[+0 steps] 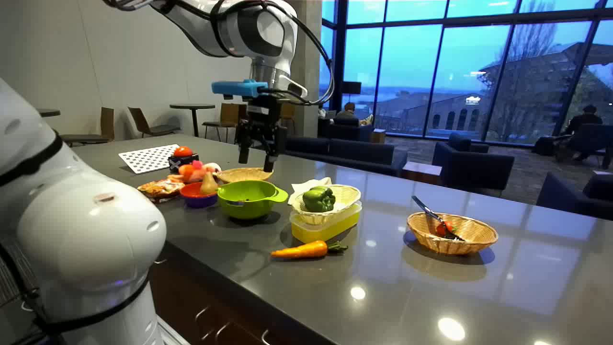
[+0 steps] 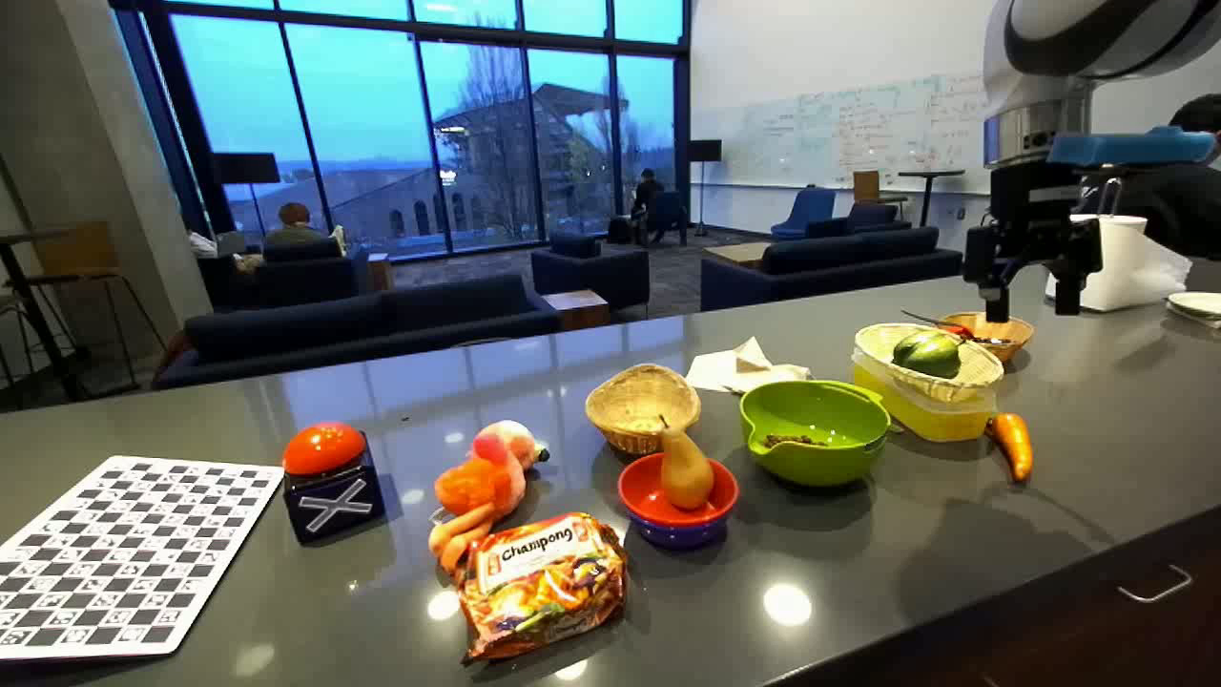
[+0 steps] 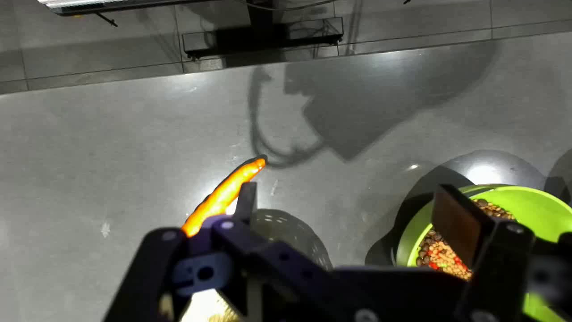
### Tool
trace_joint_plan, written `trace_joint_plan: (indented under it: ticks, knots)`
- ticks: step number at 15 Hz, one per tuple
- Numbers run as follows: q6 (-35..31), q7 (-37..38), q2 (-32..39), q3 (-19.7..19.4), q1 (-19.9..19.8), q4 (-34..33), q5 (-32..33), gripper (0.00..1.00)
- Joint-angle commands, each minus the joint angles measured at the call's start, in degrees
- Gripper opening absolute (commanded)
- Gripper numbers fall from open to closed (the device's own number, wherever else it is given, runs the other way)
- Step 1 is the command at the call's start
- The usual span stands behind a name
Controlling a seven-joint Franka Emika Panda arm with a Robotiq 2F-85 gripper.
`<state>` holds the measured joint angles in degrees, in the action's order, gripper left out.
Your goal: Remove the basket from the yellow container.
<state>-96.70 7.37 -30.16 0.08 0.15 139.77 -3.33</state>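
The basket (image 1: 346,196), holding a green pepper (image 1: 318,199), rests on the yellow container (image 1: 330,230) in both exterior views, its base hidden. A carrot (image 1: 304,250) shows its leafy top (image 1: 337,247) in an exterior view; in the wrist view the pincer (image 3: 347,208), spread wide, covers that end. Only there do the contents (image 3: 440,250) of the lime-green bowl (image 3: 534,212) resolve into small mixed pieces. Beyond the glossy grey tabletop (image 1: 397,297) stand tall windows (image 1: 407,72) and a whiteboard (image 2: 897,129).

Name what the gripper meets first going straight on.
The gripper would likely meet the countertop between the carrot and the green bowl, by the wrist view; depth is unclear, so it could graze the bowl.
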Motion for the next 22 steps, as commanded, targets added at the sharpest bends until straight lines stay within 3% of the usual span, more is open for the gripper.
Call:
trace_joint_plan:
  ticks: [1,15,22]
  knots:
    - [0.1,-0.2,0.0,0.4,-0.5,-0.1,-0.2,1.00]
    - [0.0,-0.3,-0.1,0.4,-0.4,0.0,-0.4,1.00]
    - [0.7,1.0,0.0,2.3,0.0,0.4,0.2,1.00]
